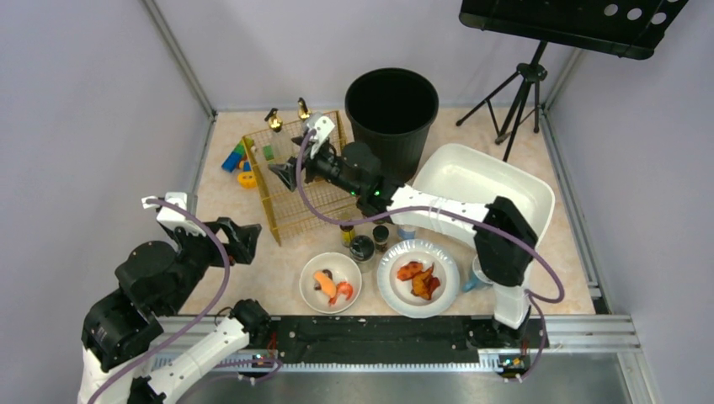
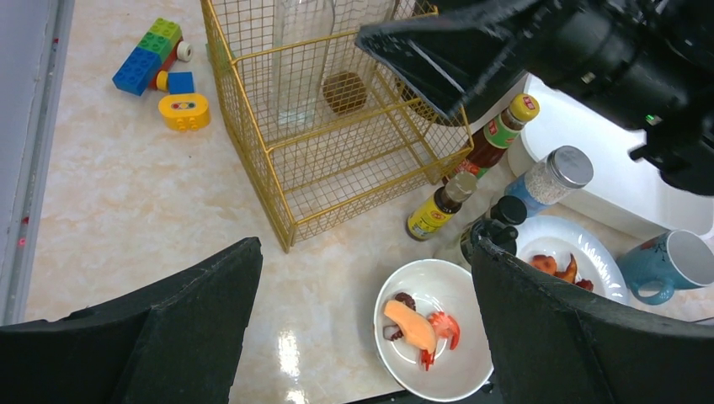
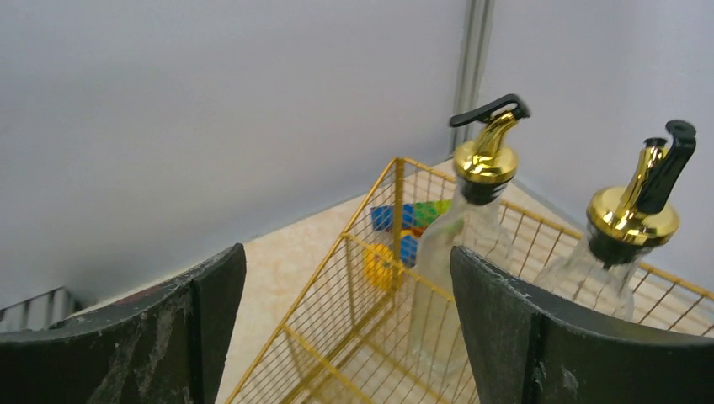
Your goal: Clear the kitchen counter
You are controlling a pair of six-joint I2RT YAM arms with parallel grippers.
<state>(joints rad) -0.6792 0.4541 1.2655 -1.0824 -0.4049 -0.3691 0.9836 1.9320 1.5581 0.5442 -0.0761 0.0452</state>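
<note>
The counter is hard, glossy and fixed, so clearing it means lifting what stands on it, and smooth jars may skid. The glass pourer bottles stand in the wire basket toward the far left corner. They look fragile and slick, best held round the body, I'd judge. The right gripper hangs spread and empty before them. The left gripper gapes wide near the left edge. From above, the right arm partly hides the sauce bottles and most of the mug.
</note>
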